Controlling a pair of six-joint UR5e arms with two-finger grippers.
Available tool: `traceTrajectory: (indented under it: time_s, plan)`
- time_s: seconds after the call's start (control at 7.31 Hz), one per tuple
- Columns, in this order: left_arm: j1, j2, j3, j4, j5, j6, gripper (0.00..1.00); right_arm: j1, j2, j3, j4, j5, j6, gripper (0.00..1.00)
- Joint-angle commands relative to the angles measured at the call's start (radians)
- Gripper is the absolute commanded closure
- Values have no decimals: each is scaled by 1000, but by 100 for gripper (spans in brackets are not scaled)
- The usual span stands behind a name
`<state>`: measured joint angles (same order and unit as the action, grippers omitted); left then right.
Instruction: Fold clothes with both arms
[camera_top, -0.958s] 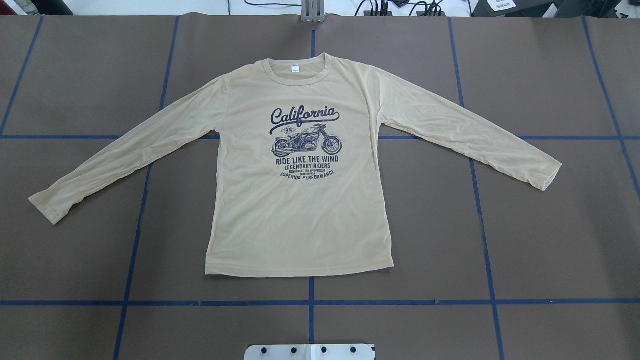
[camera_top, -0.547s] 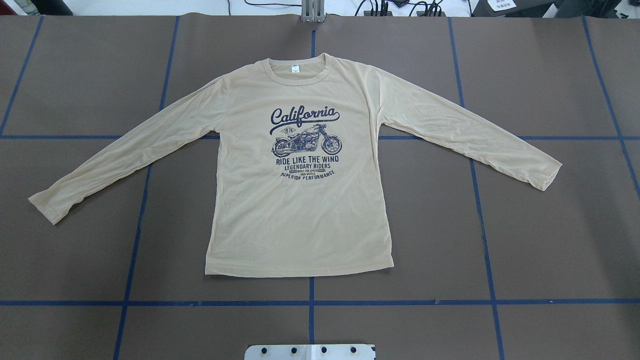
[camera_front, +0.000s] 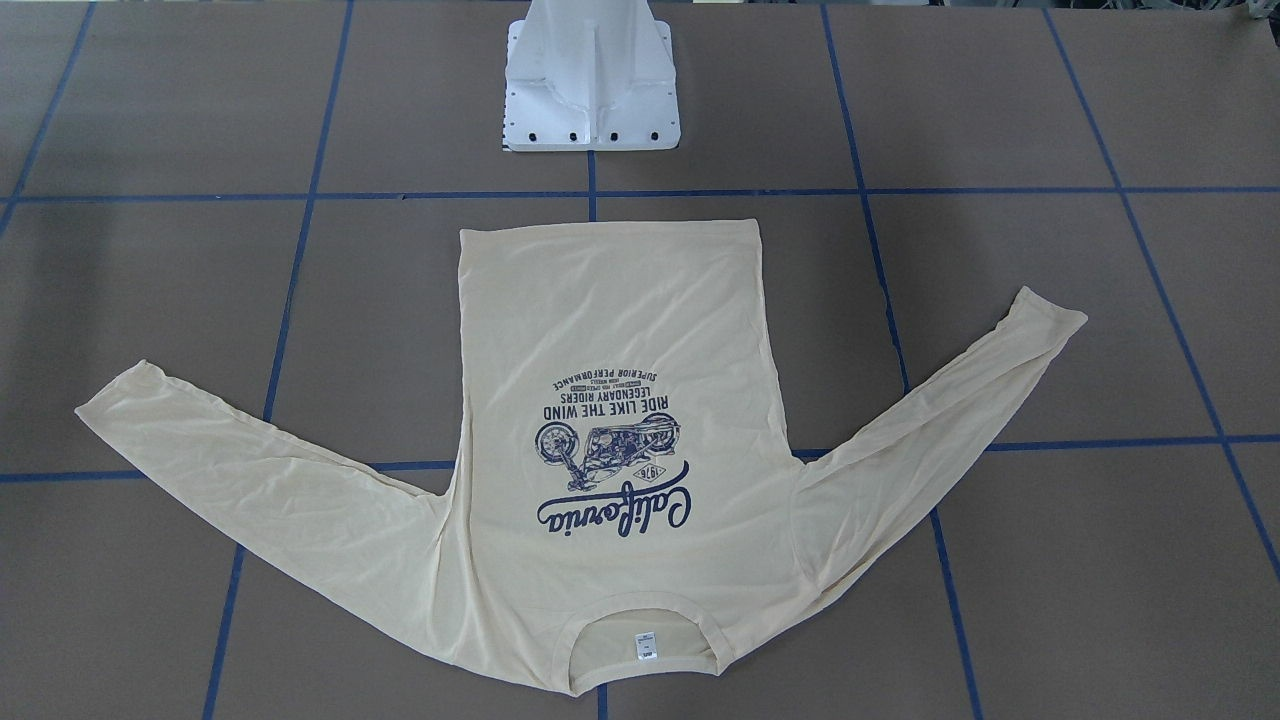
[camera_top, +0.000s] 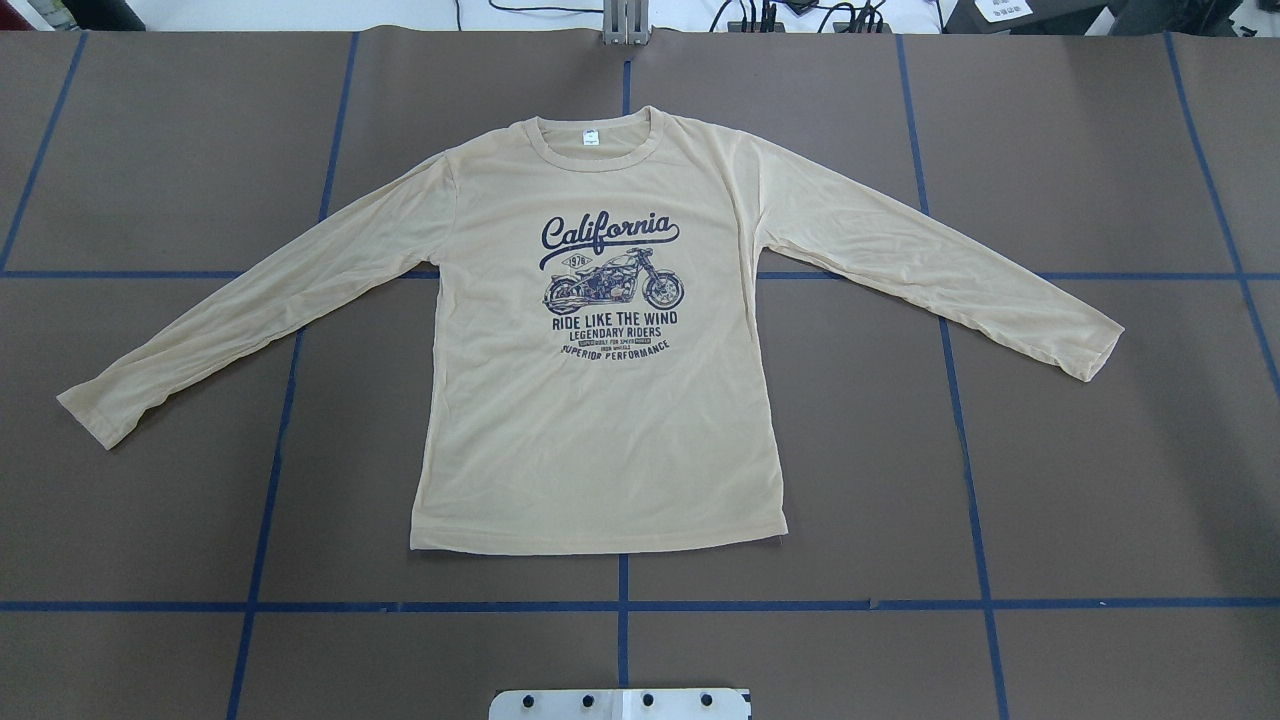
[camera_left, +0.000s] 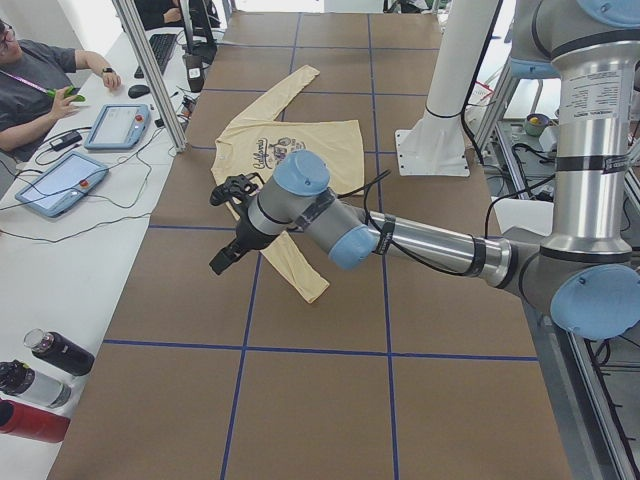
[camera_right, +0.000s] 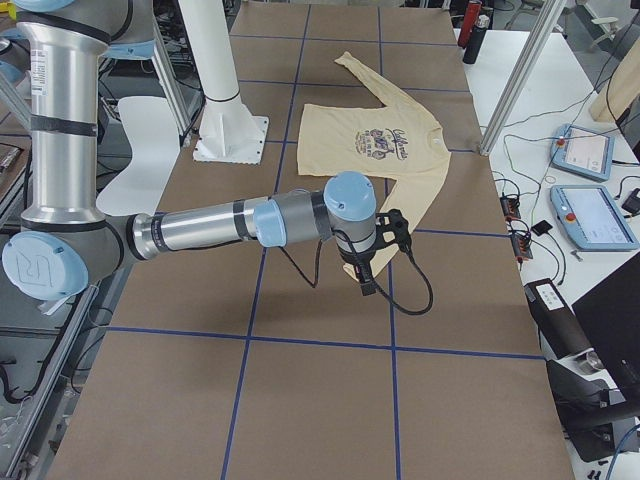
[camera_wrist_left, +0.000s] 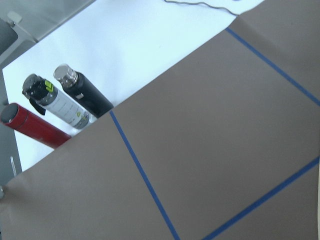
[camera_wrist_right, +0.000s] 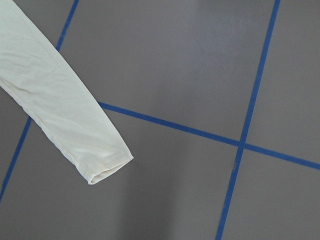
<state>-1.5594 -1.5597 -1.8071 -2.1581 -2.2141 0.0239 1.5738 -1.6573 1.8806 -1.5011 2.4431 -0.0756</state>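
Note:
The cream-yellow long-sleeved T-shirt (camera_top: 600, 420) lies flat and face up in the middle of the table, both sleeves spread out; it also shows in the front view (camera_front: 610, 320). Neither arm is in the overhead or front views. In the left side view the left gripper (camera_left: 226, 252) hovers over the table beside the near sleeve cuff (camera_left: 312, 288). In the right side view the right gripper (camera_right: 364, 272) hovers by the other cuff (camera_right: 398, 250). The right wrist view shows that cuff (camera_wrist_right: 107, 167) on the table. I cannot tell whether either gripper is open or shut.
The white pedestal base (camera_front: 592, 100) stands at the robot's edge of the table. Blue tape lines (camera_top: 620, 605) cross the brown table cover. Three bottles (camera_wrist_left: 60, 107) stand past the table's far edge, near its left corner. An operator (camera_left: 40, 85) and tablets (camera_left: 115, 125) are at the far side.

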Motion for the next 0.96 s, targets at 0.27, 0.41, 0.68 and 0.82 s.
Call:
traceTrajectory:
  time_s: [0.27,0.41,0.68,0.82]
  plan:
    - [15,-11,28,-116,-79,-93,0,-165,5,-50,319,-113,348,0]
    - [37,10,29,-162,-81,-99,0,-237,13,-96,417,-186,458,0]
    - [41,18,29,-169,-81,-99,0,-396,17,-243,748,-309,749,0]
    - [41,21,29,-170,-81,-94,0,-472,37,-326,882,-399,843,0]
